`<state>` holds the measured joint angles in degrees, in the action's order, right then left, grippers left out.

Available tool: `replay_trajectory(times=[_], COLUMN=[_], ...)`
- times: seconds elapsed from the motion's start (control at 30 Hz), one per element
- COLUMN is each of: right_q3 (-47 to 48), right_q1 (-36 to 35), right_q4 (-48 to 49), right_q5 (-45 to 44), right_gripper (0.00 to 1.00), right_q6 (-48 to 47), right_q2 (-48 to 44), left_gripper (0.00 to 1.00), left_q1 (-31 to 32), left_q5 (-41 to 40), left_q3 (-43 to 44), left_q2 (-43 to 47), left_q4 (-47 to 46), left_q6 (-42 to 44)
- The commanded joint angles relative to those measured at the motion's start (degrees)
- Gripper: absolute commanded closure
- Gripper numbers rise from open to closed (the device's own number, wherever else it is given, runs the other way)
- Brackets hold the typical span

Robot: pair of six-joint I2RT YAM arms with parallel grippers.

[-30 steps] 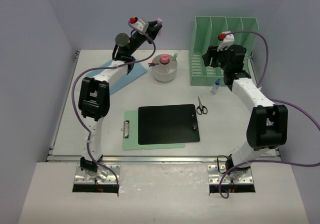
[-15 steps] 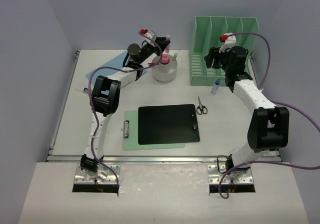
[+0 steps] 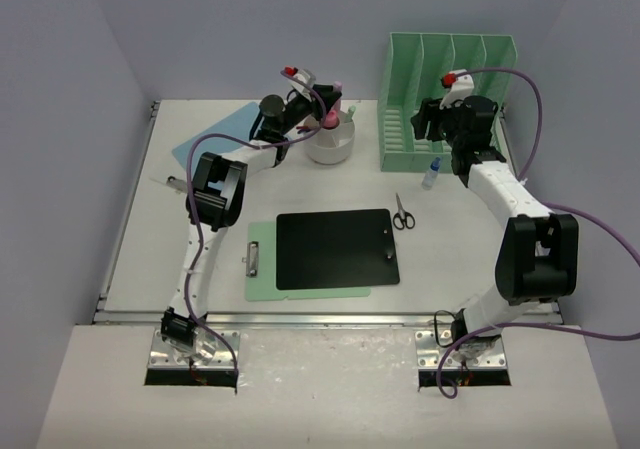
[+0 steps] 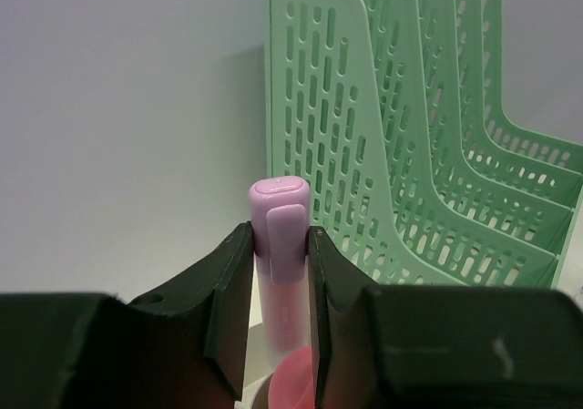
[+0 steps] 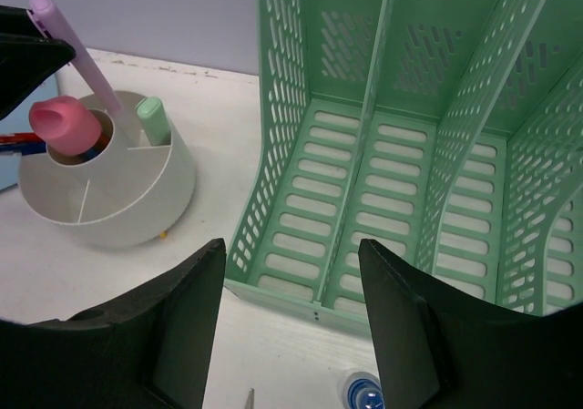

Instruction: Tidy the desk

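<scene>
left fingers [image 4: 228,304] pinch a smooth, round-capped lilac plastic marker [image 4: 278,210].

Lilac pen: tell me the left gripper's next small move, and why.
Probably open the left gripper and let the pen drop. The gripper is shut on the pen near its cap, and the right wrist view shows the pen tilted, with its lower end already inside the round organizer.

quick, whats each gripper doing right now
Left gripper: closed on the lilac pen, whose lower end is in the white round organizer.
Right gripper: open, holding nothing, facing the green file rack.
</scene>
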<state>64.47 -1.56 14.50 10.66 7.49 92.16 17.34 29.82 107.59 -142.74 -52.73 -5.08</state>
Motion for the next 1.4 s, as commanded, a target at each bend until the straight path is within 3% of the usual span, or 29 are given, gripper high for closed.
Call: replay_trajectory(times=[0.0, 0.07, 0.1, 0.17, 0.2, 0.27, 0.67, 0.77, 0.83, 0.87, 0.9, 0.93, 1.0, 1.07, 1.23, 1.37], right_q3=[0.1, 0.1, 0.1, 0.1, 0.2, 0.2, -2.0, -3.5, -2.9, -2.4, -0.9, -0.1, 0.7, 0.2, -6.2, -3.6], right_q1=[0.4, 0.4, 0.4, 0.4, 0.4, 0.5, 0.5, 0.5, 0.3, 0.2, -0.4, -0.9, -3.3, -5.0, -10.0, -9.7], right_q4=[2.6, 2.6, 2.6, 2.7, 2.7, 2.7, -1.4, -9.0, -14.6, -21.8, -25.7, -29.9, -39.3, -44.5, -41.3, -39.5], right_q5=[-0.5, -0.5, -0.5, -0.5, -0.5, -0.5, 4.3, 10.0, 13.1, 13.6, 13.7, 13.4, 10.4, 7.4, 0.3, -6.2], right_gripper=[0.39, 0.39, 0.39, 0.39, 0.39, 0.39, 0.42, 0.43, 0.45, 0.46, 0.47, 0.47, 0.48, 0.49, 0.56, 0.58], right_q6=[-0.7, -0.6, -0.7, -0.6, -0.6, -0.6, -4.6, -7.0, -11.4, -12.1, -12.9, -13.6, -14.9, -16.0, -20.7, -15.7], right_q2=[-2.0, -1.9, -1.9, -2.0, -1.9, -2.0, -7.2, -10.2, -11.5, -11.6, -11.4, -10.5, -9.6, -8.7, -8.0, -3.4], left_gripper=[0.91, 0.85, 0.74, 0.65, 0.51, 0.43, 0.32, 0.25, 0.22, 0.19, 0.17, 0.14, 0.0, 0.0, 0.0, 0.0], left_q1=[0.3, 0.3, 0.3, 0.3, 0.3, 0.3, -2.1, -4.4, -6.3, -7.0, -7.4, -8.3, -9.4, -11.3, -14.3, -15.5], left_q5=[1.1, 1.0, 1.0, 1.0, 0.9, 0.4, -1.8, -1.8, -2.1, -3.8, -4.9, -5.7, -3.4, -3.2, -2.7, -2.6], left_q3=[2.4, 2.3, 2.0, 1.9, 1.9, 2.0, 12.1, 8.6, 3.3, 1.2, 0.7, 0.7, -3.8, -12.3, -21.6, -29.4], left_q2=[-0.4, -0.4, -0.3, -0.2, 0.1, 0.4, 9.6, 16.1, 23.0, 27.4, 29.3, 31.1, 36.7, 43.6, 51.9, 58.0], left_q4=[-4.2, -4.3, -4.3, -4.5, -4.4, -4.4, 1.7, 3.8, 9.5, 13.4, 18.1, 28.8, 35.5, 39.3, 49.6, 50.6], left_q6=[-1.3, -1.5, -1.6, -1.9, -1.9, -2.1, -0.5, -1.4, -1.6, -0.7, 0.2, 1.2, 4.7, 6.5, 8.1, 6.5])
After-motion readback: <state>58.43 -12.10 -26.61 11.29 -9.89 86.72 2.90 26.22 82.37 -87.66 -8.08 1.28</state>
